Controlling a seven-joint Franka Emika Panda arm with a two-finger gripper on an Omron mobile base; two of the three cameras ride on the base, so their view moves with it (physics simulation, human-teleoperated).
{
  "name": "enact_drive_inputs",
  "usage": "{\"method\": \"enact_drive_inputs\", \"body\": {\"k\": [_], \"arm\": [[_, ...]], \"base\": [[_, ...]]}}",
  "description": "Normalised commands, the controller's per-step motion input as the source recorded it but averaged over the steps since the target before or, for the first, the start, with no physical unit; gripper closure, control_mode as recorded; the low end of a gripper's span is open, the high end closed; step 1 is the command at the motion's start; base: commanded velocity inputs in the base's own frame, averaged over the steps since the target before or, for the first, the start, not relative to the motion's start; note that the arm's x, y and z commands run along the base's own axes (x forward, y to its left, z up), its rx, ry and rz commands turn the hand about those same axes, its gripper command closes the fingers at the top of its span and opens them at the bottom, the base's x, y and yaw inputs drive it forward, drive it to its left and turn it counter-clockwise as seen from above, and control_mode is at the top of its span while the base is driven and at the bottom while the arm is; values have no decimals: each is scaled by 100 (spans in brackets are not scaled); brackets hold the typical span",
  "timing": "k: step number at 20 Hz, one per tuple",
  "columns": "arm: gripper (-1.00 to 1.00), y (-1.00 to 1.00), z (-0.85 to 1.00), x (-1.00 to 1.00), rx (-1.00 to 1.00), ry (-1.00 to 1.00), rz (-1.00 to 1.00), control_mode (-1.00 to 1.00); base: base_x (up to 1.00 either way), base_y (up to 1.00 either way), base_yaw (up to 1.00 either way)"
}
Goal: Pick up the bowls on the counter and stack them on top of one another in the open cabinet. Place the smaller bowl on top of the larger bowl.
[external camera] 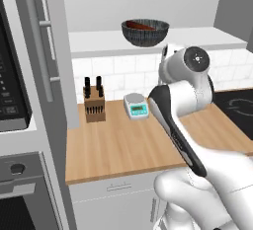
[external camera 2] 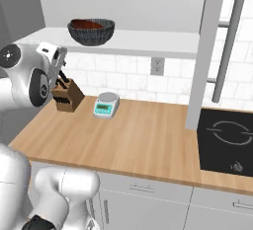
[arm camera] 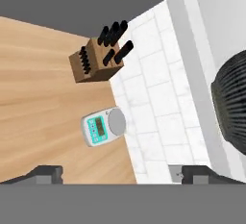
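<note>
Gripper: in my hand view I see the two dark fingertips of the gripper (arm camera: pixel 122 175) spread wide apart with nothing between them; my hand hangs above the worktop, just below and in front of the shelf.

Counter: the light wooden butcher-block counter (external camera: pixel 123 145) lies beneath my hand, bare apart from two small things at its back edge.

Scale: a small white kitchen scale with a teal display (arm camera: pixel 102 128) sits against the tiled wall; in my hand view it lies between the fingertips and a little beyond them.

Knife block: a brown wooden knife block with black handles (external camera 2: pixel 67 95) stands near the scale, apart from it, on the side away from the cooktop.

Cooktop: the black glass cooktop (external camera 2: pixel 226 142) lies at the far right end of the worktop, well apart from my hand.

Open cabinet: the pale grey-white open cabinet with its thick white shelf board (external camera: pixel 99 44) runs above the tiled wall.

Larger bowl: the wide dark grey ribbed bowl (external camera: pixel 145 31) stands upright on that shelf, above my hand and off to one side of the fingertips, not touching them.

Smaller bowl: I see a reddish-brown bowl (external camera: pixel 140 25) resting inside the grey one, its rim just showing above the larger rim.
</note>
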Motion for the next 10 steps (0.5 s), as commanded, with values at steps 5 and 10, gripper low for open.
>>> {"method": "enact_drive_inputs", "body": {"k": [5,10], "arm": [[-100,-20,-100,-52,0,11,6,-100],[-100,-20,-57,2,1,0,1,-100]], "base": [[0,0,0],[0,0,0]]}}
